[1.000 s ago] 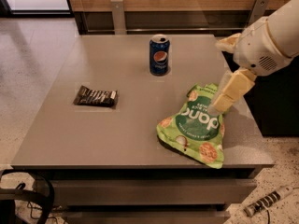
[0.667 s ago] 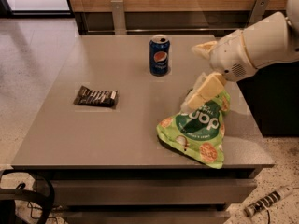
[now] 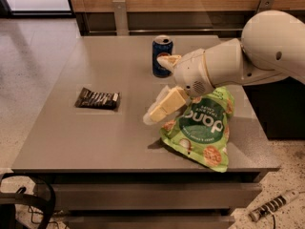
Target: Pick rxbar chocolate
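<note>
The rxbar chocolate (image 3: 97, 98) is a small flat dark wrapper with white lettering, lying on the left part of the grey table (image 3: 95, 137). My gripper (image 3: 155, 88) hangs over the middle of the table, to the right of the bar and apart from it. Its two cream fingers are spread open and hold nothing. One finger (image 3: 167, 105) points down-left toward the table; the other reaches in front of the soda can.
A blue soda can (image 3: 161, 51) stands at the back centre, just behind the gripper. A large green chip bag (image 3: 202, 127) lies at the right front, partly under the white arm (image 3: 267, 51). A wooden wall runs behind the table.
The arm has swung left across the table, from over the green bag toward the middle, closer to the bar. The bar, can and bag have not moved.
</note>
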You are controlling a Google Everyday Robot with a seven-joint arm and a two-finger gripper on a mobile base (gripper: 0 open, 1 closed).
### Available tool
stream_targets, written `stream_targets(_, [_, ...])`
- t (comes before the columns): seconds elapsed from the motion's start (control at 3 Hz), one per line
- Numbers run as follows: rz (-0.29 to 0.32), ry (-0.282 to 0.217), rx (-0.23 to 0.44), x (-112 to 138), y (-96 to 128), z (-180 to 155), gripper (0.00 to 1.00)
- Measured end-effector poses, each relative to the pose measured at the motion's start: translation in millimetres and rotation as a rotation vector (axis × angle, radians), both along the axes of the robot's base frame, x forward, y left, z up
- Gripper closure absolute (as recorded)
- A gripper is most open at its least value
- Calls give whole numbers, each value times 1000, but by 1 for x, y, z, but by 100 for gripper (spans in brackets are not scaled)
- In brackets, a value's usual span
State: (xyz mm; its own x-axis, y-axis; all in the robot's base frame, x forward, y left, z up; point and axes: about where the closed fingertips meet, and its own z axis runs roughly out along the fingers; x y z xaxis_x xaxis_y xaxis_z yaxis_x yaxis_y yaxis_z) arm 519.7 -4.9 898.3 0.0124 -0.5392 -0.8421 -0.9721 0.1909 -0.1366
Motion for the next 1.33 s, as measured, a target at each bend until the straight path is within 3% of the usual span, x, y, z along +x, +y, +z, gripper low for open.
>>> stream_targets(0.33, [8, 11, 14, 14, 15, -7, 0])
stream_targets(0.67, [39, 23, 81, 41, 47, -21, 0])
stream_targets(1.0, [48, 21, 122, 54, 71, -32, 0])
stream_targets(1.33, [29, 4, 115, 53, 87, -45, 0])
